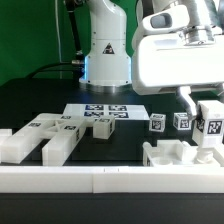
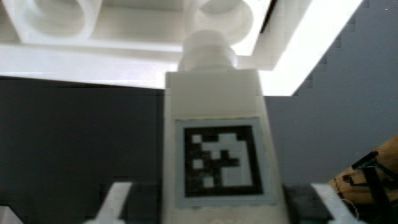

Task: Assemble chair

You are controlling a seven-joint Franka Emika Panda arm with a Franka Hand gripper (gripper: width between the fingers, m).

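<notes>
Your tool (image 1: pixel 207 112) is closed on a white post (image 1: pixel 211 130). In the wrist view its fingers (image 2: pixel 118 200) press on the post's two opposite sides, so the jaws stand only as far apart as the post (image 2: pixel 214 110) is wide.

The post hangs upright, its long axis vertical. It sits at the exterior view's right, over the right end of the slotted block (image 1: pixel 170 155) on the bench (image 1: pixel 130 138). That is the relation to watch. The post narrows to a rounded peg at its far end, and in the wrist view the peg points toward a round recess in the white block (image 2: pixel 107 40) beyond it. You cannot tell from either view whether the peg touches the block.

All the chair parts are matte white plastic with thick walls and square edges. The post carries a black-and-white square tag on its flat face. Two small tagged cubes (image 1: pixel 158 123) stand just beside the tool. More chunky pieces (image 1: pixel 45 138) lie well apart at the exterior view's left, near the marker board (image 1: pixel 97 112). A long white rail (image 1: pixel 100 180) runs along the front.
</notes>
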